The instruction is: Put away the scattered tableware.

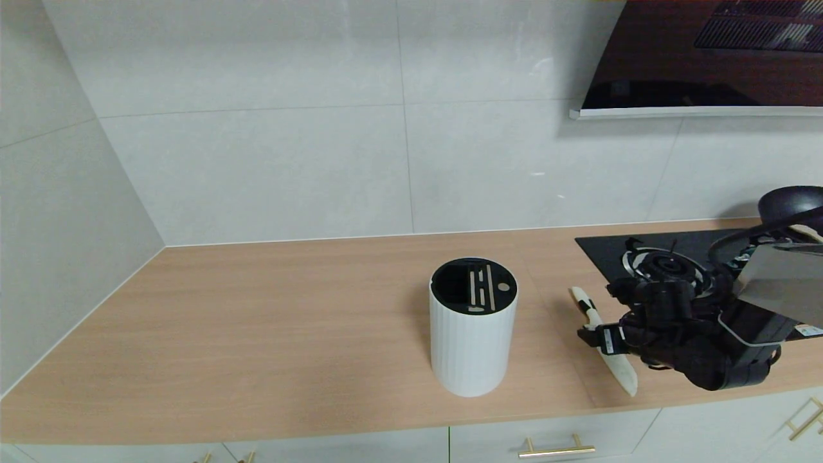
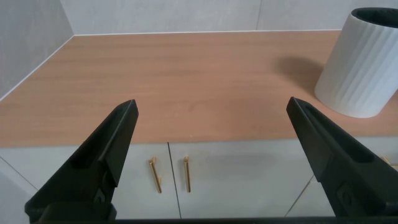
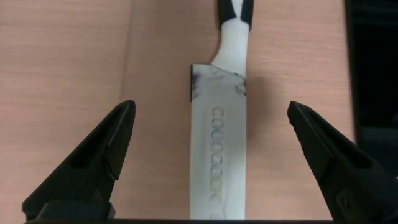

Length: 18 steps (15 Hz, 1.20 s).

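A white knife [image 1: 607, 344] with a marbled blade [image 3: 217, 149] and a black-and-white handle [image 3: 235, 12] lies flat on the wooden counter, right of a white ribbed holder [image 1: 472, 334] with a black slotted top. My right gripper [image 1: 604, 337] hovers directly over the blade, open, its fingers [image 3: 87, 168] on either side of it and not touching. My left gripper [image 2: 211, 162] is open with nothing in it, out past the counter's front edge over the cabinet doors, with the holder [image 2: 364, 62] off to one side.
A black gas hob [image 1: 656, 257] with a burner sits at the back right of the counter, close behind my right arm. A range hood [image 1: 701, 58] hangs above it. The wooden counter [image 1: 270, 321] stretches left to the tiled corner wall.
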Tool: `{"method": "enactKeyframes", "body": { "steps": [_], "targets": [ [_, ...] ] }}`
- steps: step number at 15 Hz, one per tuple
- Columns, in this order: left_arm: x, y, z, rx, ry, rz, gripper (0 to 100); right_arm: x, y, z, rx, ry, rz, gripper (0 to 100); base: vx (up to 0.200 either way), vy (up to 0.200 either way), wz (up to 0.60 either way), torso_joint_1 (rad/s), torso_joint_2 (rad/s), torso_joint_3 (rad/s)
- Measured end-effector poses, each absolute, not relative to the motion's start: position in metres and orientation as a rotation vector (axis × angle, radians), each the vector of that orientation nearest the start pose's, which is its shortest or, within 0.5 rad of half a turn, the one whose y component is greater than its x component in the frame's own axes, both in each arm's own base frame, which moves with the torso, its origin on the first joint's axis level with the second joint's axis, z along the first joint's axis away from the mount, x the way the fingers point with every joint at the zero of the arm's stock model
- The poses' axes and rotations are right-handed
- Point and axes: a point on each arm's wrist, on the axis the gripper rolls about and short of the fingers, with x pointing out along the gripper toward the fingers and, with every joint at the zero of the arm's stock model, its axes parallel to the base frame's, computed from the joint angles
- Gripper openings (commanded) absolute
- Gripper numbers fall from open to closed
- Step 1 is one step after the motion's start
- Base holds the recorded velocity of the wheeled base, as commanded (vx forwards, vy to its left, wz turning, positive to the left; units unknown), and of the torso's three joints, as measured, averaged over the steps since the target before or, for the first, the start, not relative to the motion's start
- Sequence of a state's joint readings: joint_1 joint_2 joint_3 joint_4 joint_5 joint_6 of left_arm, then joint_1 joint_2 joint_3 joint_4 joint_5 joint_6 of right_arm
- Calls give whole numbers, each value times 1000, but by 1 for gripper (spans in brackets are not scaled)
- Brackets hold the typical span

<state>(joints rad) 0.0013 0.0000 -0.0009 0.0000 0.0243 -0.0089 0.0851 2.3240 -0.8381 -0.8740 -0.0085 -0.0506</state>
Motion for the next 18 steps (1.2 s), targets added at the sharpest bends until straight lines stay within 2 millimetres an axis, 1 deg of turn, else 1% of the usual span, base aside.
{"method": "enactKeyframes", "body": {
  "steps": [3, 8, 11, 18],
  "targets": [
    [-23, 1, 76, -9, -2, 26, 100, 383, 32, -17, -73, 619, 93, 100, 0, 0, 0, 0, 0, 0],
    [-23, 1, 76, -9, -1, 25, 100, 391, 29, -28, -54, 583, 77, 100, 0, 0, 0, 0, 0, 0],
    [-23, 1, 76, -9, -1, 26, 100, 395, 30, -33, -19, 577, 69, 100, 0, 0, 0, 0, 0, 0],
    [-23, 1, 76, -9, -1, 26, 100, 399, 29, -40, -18, 582, 65, 100, 0, 0, 0, 0, 0, 0]
  ]
}}
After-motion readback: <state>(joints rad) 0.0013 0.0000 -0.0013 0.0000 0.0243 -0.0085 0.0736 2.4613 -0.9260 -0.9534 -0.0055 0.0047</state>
